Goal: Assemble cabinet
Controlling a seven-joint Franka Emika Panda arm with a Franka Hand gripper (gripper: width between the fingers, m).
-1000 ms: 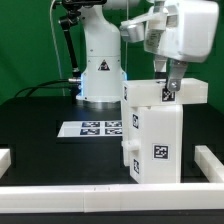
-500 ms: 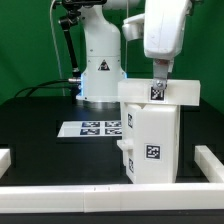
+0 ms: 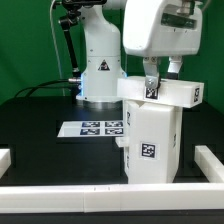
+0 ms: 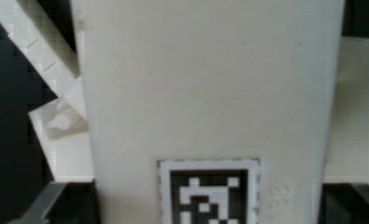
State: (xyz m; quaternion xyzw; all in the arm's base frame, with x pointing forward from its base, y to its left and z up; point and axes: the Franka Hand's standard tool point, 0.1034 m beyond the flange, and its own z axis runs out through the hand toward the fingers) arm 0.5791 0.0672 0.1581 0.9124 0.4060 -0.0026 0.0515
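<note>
The white cabinet body stands upright on the black table, with square tags on its front and side. A flat white top panel lies across the top of it, overhanging toward the exterior view's right and slightly skewed. My gripper comes down from above and is shut on this panel near its middle, over a tag. In the wrist view the panel fills the picture with its tag between the dark fingers. My gripper grips the panel's two long edges.
The marker board lies flat on the table behind the cabinet at the exterior view's left. The white robot base stands at the back. Low white walls run along the front and both sides.
My gripper has turned, taking the top panel with it. The panel now sits skewed and the cabinet body is still in about the same place.
</note>
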